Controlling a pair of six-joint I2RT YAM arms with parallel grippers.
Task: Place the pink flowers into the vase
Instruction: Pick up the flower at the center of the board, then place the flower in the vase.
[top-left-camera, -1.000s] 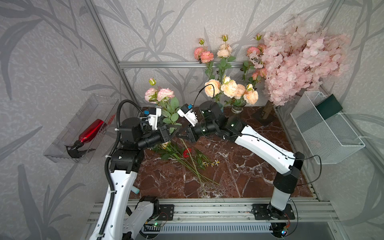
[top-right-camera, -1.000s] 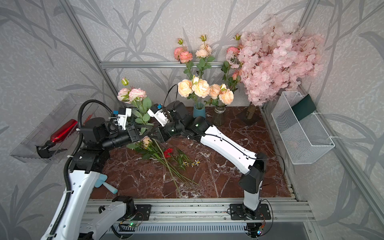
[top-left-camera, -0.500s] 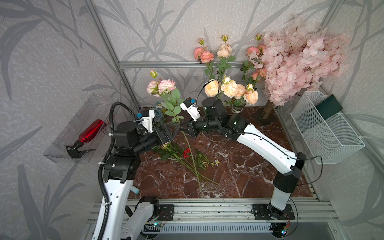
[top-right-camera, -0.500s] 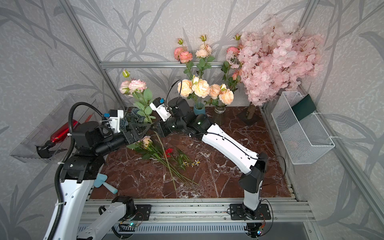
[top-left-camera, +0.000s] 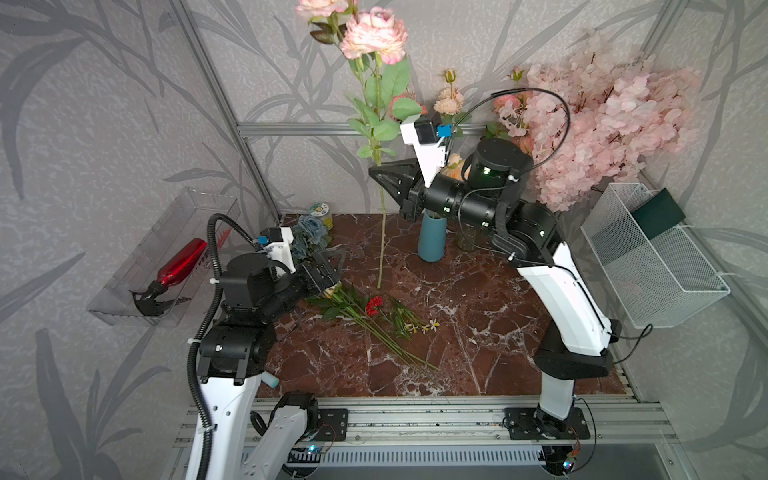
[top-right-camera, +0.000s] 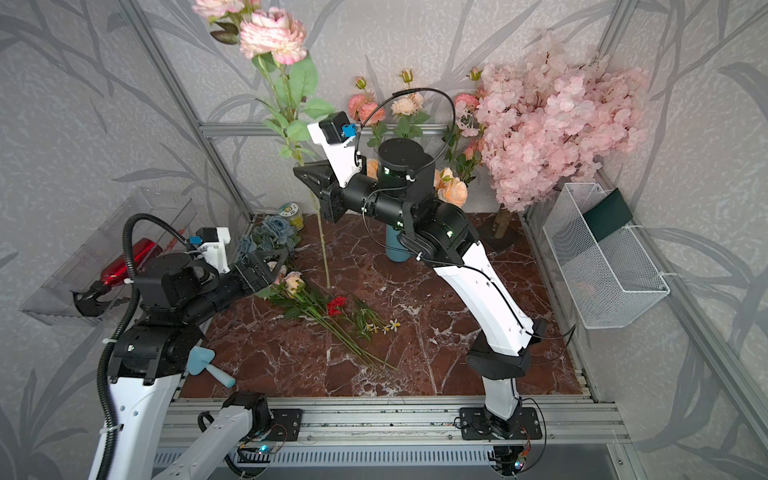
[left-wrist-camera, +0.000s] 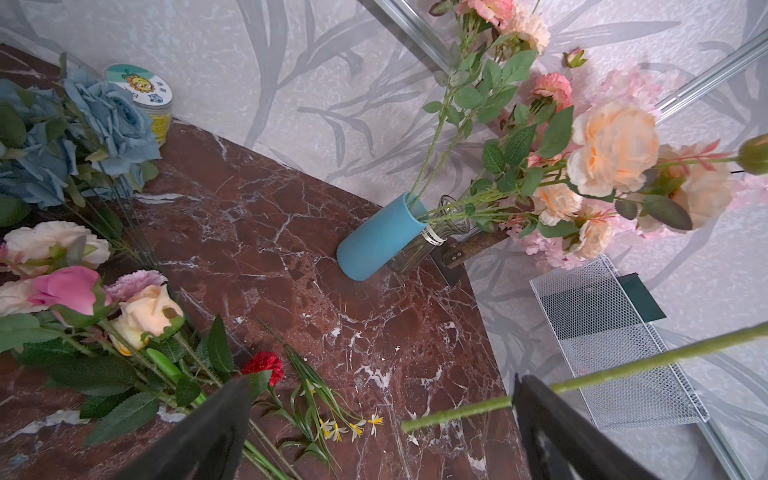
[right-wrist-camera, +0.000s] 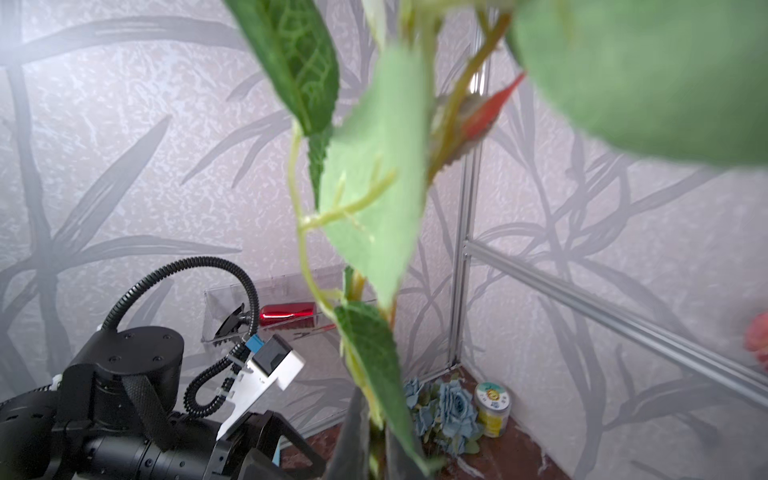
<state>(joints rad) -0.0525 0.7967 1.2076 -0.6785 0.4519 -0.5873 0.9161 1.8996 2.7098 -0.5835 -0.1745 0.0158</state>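
red-brown marble table (top-left-camera: 478, 332), grey leaf-print walls (top-left-camera: 104, 124), right claw (top-left-camera: 376, 171) clamped on pink flowers (top-left-camera: 374, 35), left claw (top-left-camera: 332, 270) spread apart

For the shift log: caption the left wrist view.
Left hand open; a green rose stem crosses the foreground, blue vase standing behind on the marble table.

Red marble table (top-left-camera: 478, 332): blue vase (top-left-camera: 432, 241), loose flowers (top-left-camera: 357, 307), blue roses (top-left-camera: 309, 230), jar (top-left-camera: 322, 210).

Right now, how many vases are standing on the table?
2. The blue vase stands at the back of the table; the clear glass vase stands close beside it, toward the blossom tree. The right arm covers that area in both top views, so another may be hidden.
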